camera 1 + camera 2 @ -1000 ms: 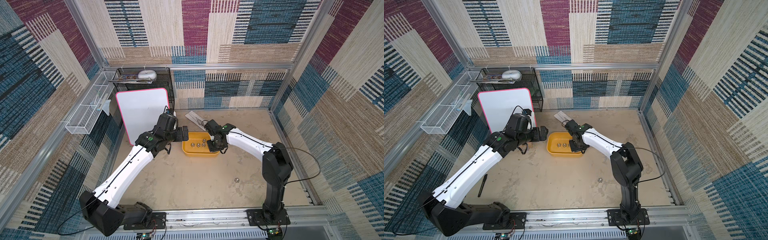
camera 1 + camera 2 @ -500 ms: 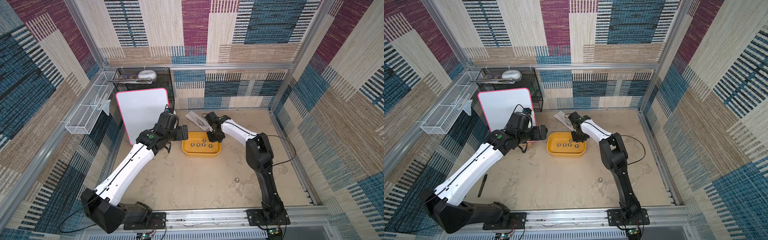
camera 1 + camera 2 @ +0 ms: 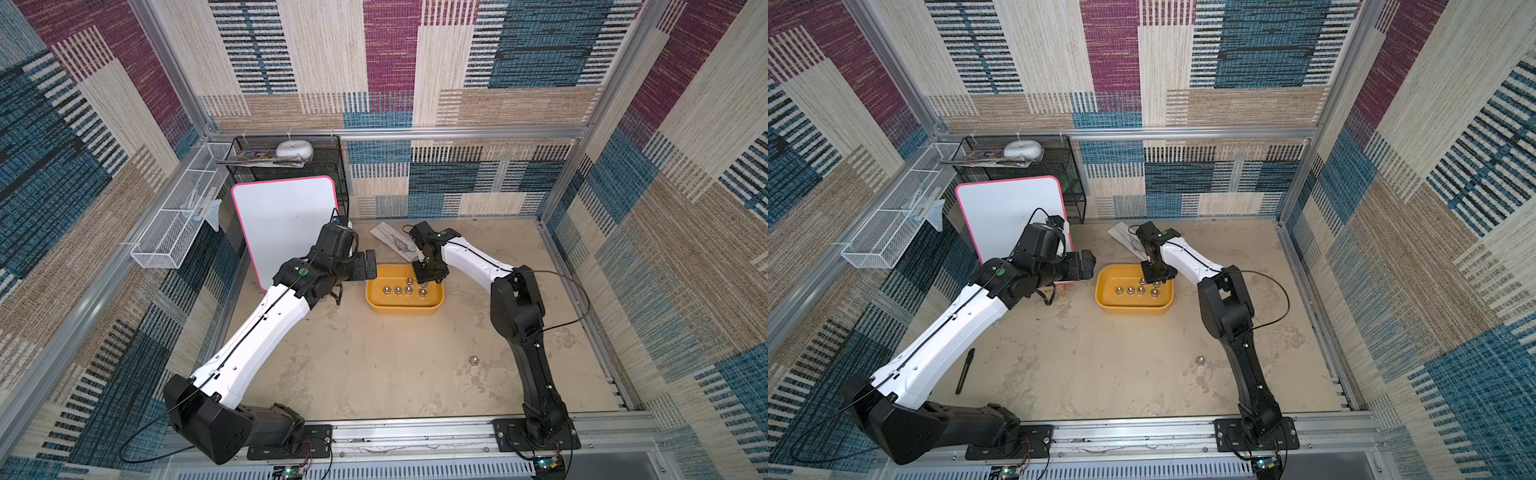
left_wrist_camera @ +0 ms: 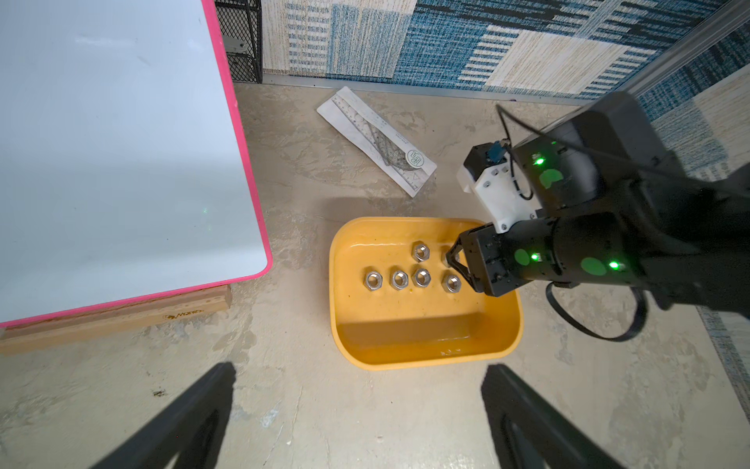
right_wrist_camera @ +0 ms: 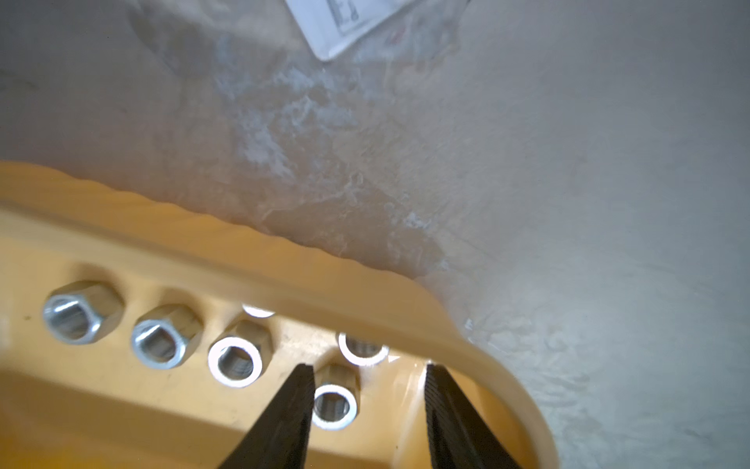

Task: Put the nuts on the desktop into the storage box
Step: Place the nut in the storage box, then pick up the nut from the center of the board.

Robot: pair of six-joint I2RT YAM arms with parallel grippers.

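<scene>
The yellow storage box sits on the beige desktop toward the back, with several silver nuts on its floor. One more nut lies alone on the desktop near the right arm's base, seen in both top views. My right gripper hangs open over the box's far right corner. A nut lies loose on the box floor between its fingers, beside one finger. My left gripper stands wide open just left of the box with nothing in it.
A white board with a pink edge leans on a wooden block at the back left. A ruler pack lies behind the box. A black mesh rack stands at the left end of the back wall and a white wire basket lines the left wall. A black pen lies front left.
My right gripper was slightly open and its jaws have now parted further over the box; a nut lies on the box floor between them. The left arm has stayed put.
</scene>
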